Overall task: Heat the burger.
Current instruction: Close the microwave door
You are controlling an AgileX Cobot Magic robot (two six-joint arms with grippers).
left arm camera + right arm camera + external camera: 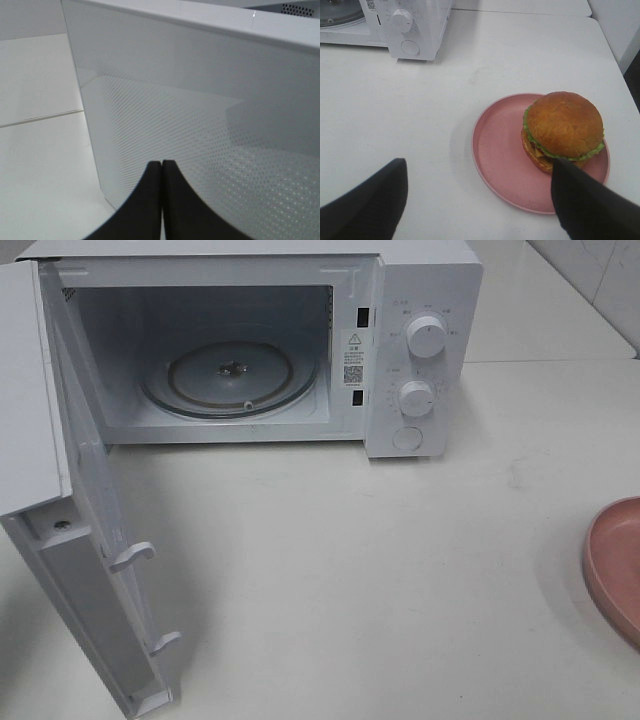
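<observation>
Open right end effector [477, 200], brown-bunned burger [563, 130], lettuce edge, pink plate [495, 150]

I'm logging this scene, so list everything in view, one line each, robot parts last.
microwave: one, white, at the back of the table, cavity empty.
microwave door: one, white, swung fully open on the left.
glass turntable: one, clear, on the cavity floor.
knobs: two, white, on the control panel, with a round button below.
table: one, white.
plate: one, pink, at the table's right edge.
burger: one, brown bun with green lettuce, on the plate, off-centre.
left gripper: one, black, jaws shut, by the perforated door panel.
right gripper: one, black, jaws open, near the plate.
</observation>
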